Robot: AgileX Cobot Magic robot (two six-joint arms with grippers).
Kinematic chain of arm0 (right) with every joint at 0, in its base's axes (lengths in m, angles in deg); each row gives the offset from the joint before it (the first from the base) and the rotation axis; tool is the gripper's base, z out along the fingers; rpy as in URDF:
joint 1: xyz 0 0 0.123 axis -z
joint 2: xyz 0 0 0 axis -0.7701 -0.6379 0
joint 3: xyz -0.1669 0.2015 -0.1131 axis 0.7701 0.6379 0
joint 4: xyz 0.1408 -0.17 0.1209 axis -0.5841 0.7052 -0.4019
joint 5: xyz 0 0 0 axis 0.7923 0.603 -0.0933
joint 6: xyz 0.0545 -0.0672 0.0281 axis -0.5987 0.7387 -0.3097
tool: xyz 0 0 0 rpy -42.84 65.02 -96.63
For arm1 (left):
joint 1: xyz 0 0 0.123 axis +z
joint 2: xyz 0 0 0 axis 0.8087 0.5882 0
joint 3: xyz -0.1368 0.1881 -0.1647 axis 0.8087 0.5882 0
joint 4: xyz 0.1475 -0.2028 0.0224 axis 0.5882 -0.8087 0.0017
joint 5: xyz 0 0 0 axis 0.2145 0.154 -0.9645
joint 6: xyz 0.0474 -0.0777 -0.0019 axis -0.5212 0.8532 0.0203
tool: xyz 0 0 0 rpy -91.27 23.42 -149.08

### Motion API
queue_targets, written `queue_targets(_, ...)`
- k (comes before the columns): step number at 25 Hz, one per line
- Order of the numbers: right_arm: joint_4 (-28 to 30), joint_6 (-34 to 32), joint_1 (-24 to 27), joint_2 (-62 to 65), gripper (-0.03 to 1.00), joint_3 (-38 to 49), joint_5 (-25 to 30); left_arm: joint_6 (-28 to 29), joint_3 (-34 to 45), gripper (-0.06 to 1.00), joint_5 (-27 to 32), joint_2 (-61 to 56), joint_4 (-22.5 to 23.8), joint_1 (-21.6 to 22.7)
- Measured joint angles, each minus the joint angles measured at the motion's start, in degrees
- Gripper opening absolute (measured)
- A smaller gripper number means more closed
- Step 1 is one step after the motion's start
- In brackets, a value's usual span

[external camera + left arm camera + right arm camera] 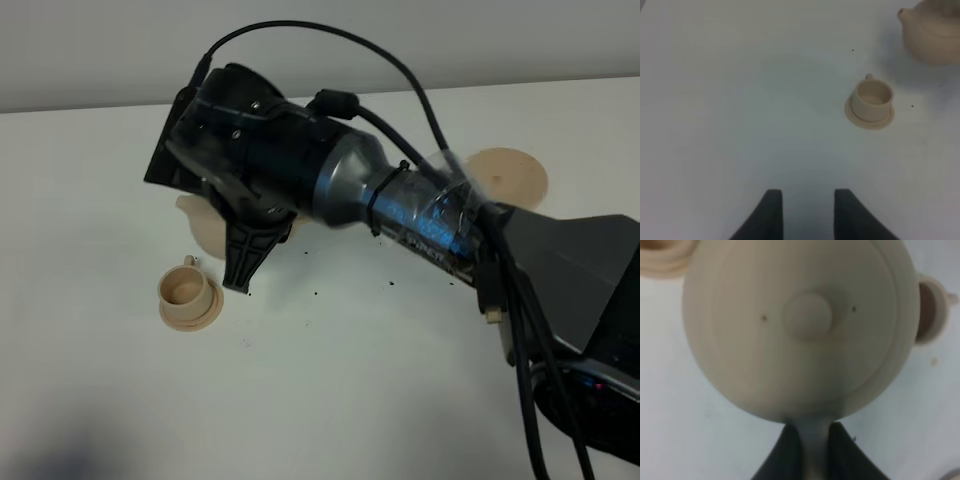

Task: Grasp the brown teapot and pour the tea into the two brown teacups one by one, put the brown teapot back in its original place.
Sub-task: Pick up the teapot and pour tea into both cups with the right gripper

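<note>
Between the jaws of the right gripper [812, 447] the brown teapot [800, 325] is clamped by its handle, raised close beside one teacup [929, 310]. That teacup is judged off to the side of the handle-to-spout line. Farther from it, the left gripper [807, 196] is held released, empty.

The white table [350, 400] carries a small round beige clay saucer [188, 323] at eight o'clock, a wider flat beige clay disc [515, 175] at two o'clock, and scattered dark specks [316, 294].
</note>
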Motion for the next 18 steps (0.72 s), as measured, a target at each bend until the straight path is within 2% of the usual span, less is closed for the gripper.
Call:
queue_targets(6, 4.15, -0.33, -4.33, 0.0, 0.12, 2.59, -0.16, 0.0, 0.0, 0.3, 0.0, 0.0, 0.0, 0.0)
queue_targets(18, 10.34, -0.56, -6.38, -0.69, 0.12, 7.8, -0.06, 0.0, 0.0, 0.3, 0.0, 0.0, 0.0, 0.0)
